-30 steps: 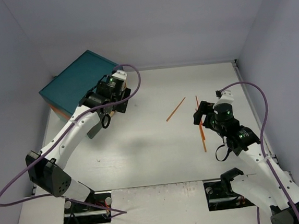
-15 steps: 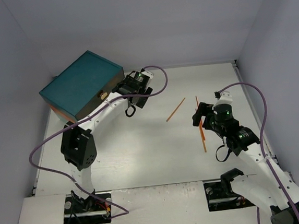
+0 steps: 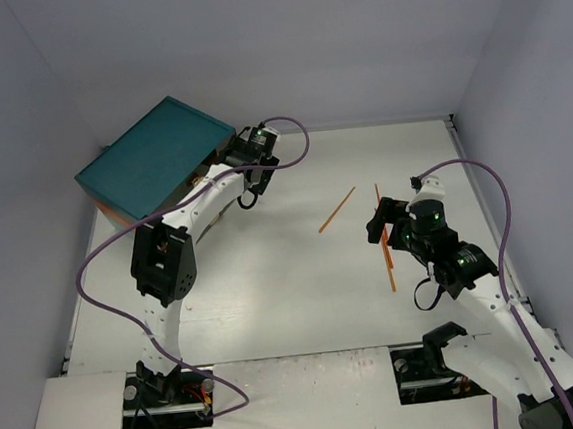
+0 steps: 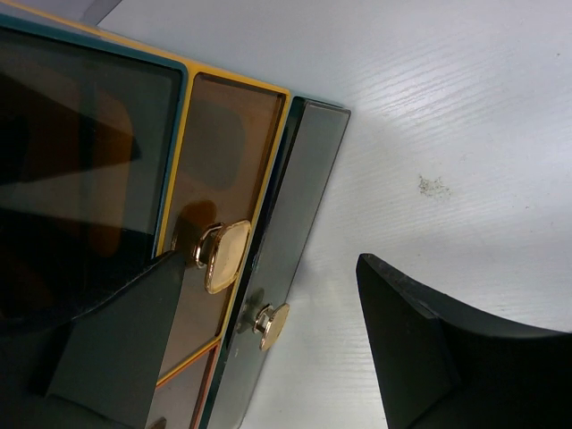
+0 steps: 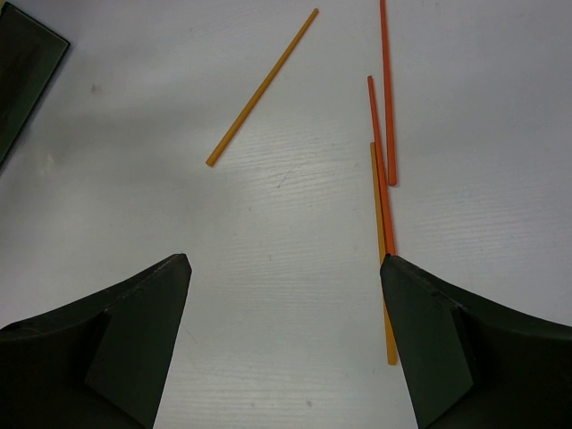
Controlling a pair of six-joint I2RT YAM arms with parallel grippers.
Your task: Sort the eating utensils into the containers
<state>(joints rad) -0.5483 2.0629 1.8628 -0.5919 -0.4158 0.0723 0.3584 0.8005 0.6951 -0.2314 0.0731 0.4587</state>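
At the teal chest (image 3: 156,161), two knobs (image 4: 228,257) are faced by the released left gripper (image 4: 266,268); four chopsticks (image 5: 261,89) are spanned by the released right gripper (image 5: 284,261).

This is a robotics lab cell, not a lived-in room: a white table (image 3: 273,286) fills the lower half of the frame, boxed in on the left, far and right sides by plain pale walls (image 3: 283,54). A left arm (image 3: 205,203) and a right arm (image 3: 496,309), white and black, are bolted to dark plates (image 3: 182,392) along the bottom edge, with purple cables (image 3: 512,205) looping loose above them. The table carries a teal chest (image 3: 156,156) at upper left and orange chopsticks (image 3: 337,210) at centre right, laid on the bare board like test pieces.
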